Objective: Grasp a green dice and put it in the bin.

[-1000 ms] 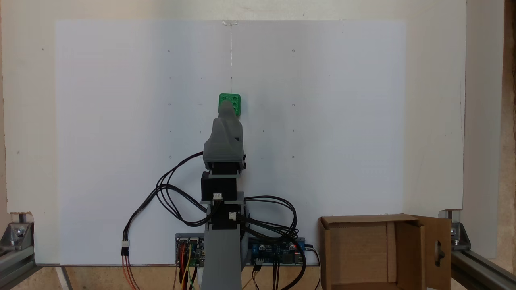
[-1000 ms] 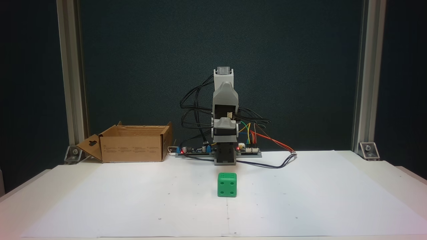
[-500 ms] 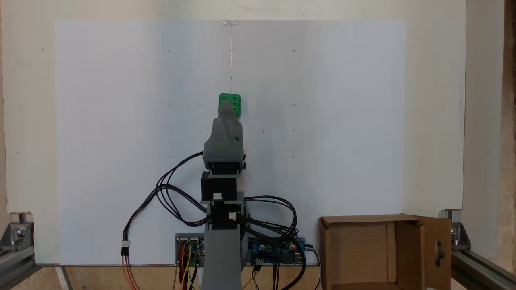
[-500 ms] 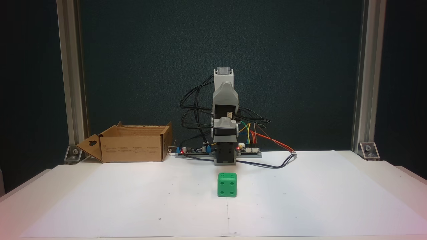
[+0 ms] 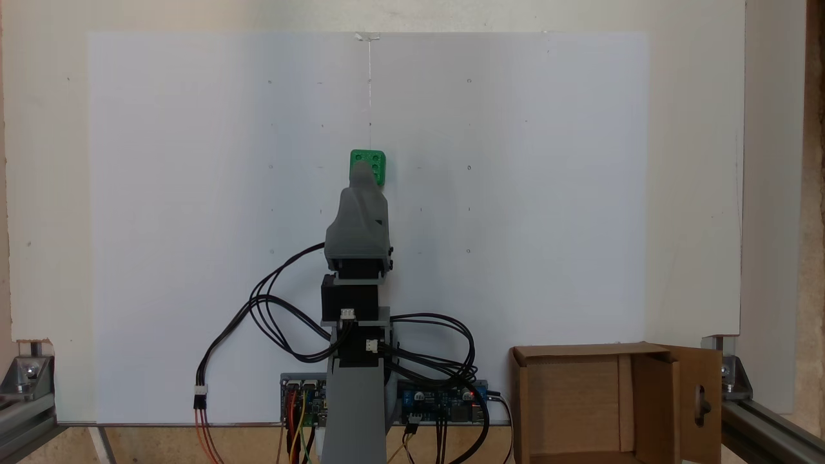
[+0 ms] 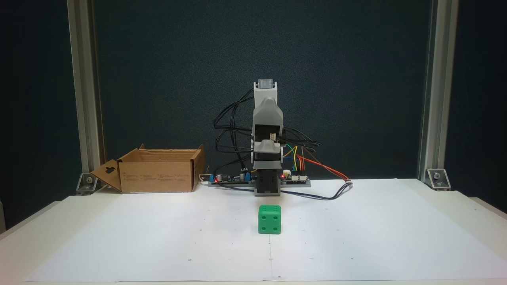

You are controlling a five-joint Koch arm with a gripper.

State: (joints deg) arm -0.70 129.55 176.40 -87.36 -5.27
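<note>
nothing has moved since a second ago. green dice [image 6: 269, 219] sits on the white paper [image 6: 158, 237], apart from the folded arm; bin [image 6: 156, 171] stands beside its base. claw [image 5: 363, 169] state: cannot tell.

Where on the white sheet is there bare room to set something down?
Bare sheet lies to both sides of the green dice and in front of it. Crowded: the back edge, with arm base, cables and bin.

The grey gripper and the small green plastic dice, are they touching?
Apart. In a fixed view from the front, the green dice sits alone on the white paper, with the folded grey arm and its gripper raised well behind it.
</note>
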